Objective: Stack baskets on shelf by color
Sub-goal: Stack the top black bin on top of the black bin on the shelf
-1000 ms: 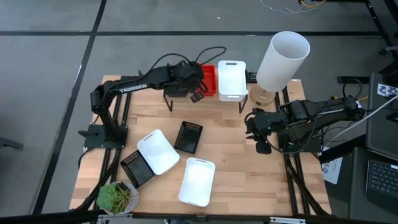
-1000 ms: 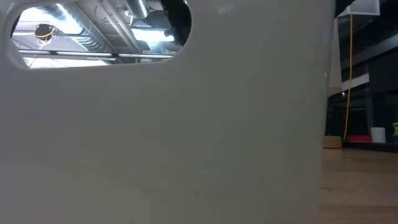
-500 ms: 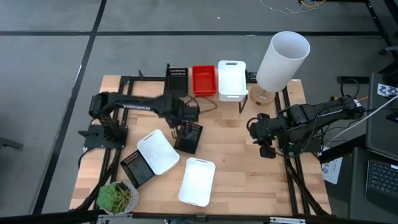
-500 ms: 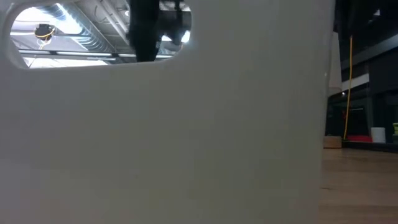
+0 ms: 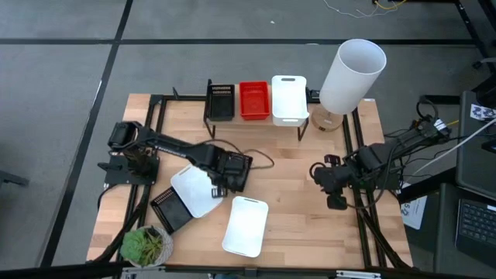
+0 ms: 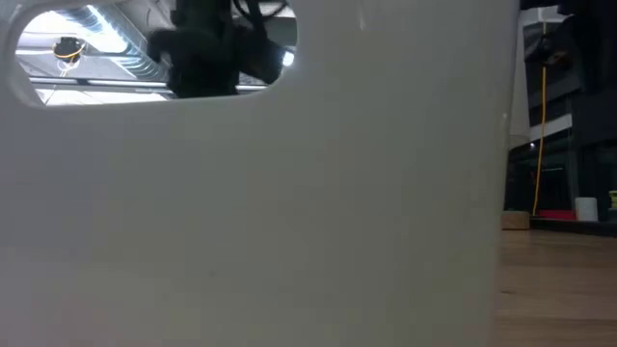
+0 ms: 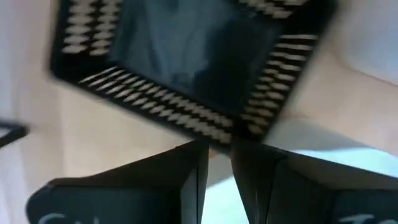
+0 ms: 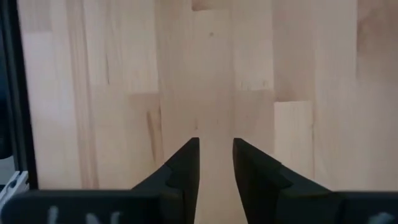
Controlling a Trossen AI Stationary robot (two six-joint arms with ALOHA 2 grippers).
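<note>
On the shelf (image 5: 306, 122) at the far edge stand a black basket (image 5: 222, 101), a red basket (image 5: 254, 100) and a white basket (image 5: 288, 98), side by side. My left gripper (image 5: 223, 172) hovers over a loose black basket (image 5: 240, 172) lying flat on the table. In its wrist view the fingers, a narrow gap apart (image 7: 217, 165), stand at that basket's near rim (image 7: 186, 62). Touch does not show. Two white baskets (image 5: 195, 188) (image 5: 246, 225) and another black basket (image 5: 170, 208) lie nearer. My right gripper (image 5: 332, 186) waits over bare wood, slightly open (image 8: 216, 155).
A tall white cylinder (image 5: 353, 74) stands at the far right corner beside the shelf. A potted plant (image 5: 146, 246) sits at the near left corner. A white basket wall (image 6: 289, 212) fills the low view, with the left arm dark behind its handle slot (image 6: 207, 53).
My left gripper has drawn back from the shelf toward the table's near edge and come down over the loose black basket, and a black basket now stands on the shelf's left end. My right gripper has drifted a little toward the near edge.
</note>
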